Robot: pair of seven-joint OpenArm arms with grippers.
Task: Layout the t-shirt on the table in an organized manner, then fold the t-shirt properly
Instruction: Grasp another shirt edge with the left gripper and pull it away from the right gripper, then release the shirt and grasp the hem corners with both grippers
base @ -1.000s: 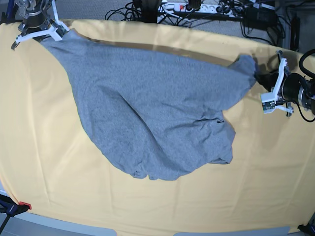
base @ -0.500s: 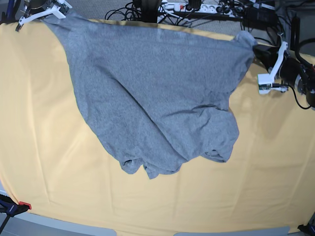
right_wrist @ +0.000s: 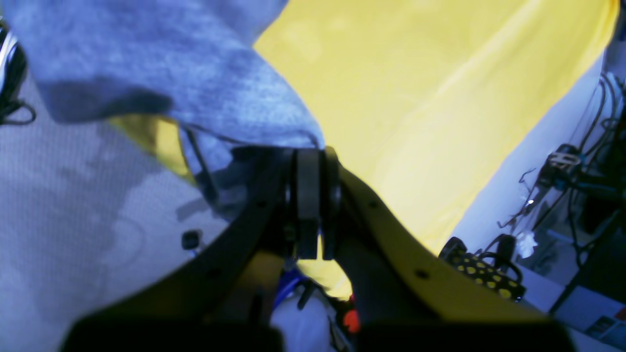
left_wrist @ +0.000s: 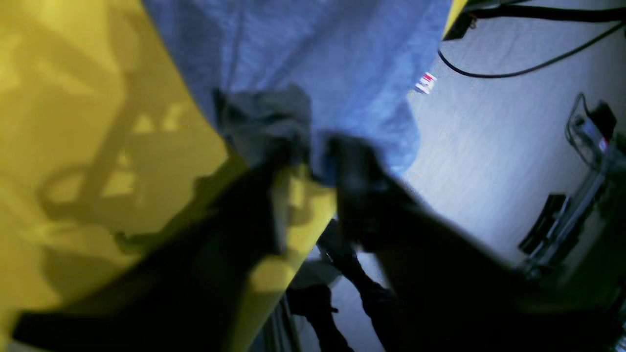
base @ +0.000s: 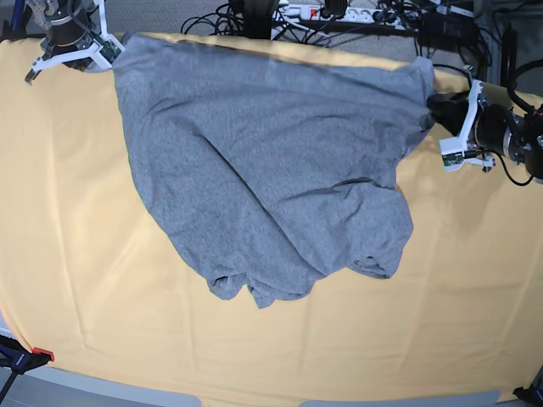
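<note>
Base — t-shirt point(base: 263, 170) spread on table point(base: 68, 254) | hem bunched

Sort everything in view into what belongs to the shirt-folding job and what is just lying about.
Belongs to the job:
- t-shirt, grey, spread but rumpled
- table, yellow cloth
- left hand at one shirt corner
- right hand at the other corner

Lying about:
- power strip and cables beyond the far edge
- clamp at the near corner

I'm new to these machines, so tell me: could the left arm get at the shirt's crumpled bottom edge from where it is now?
Probably yes. The left gripper is at the t-shirt's far corner, and only bare table lies beside the rumpled hem.
</note>
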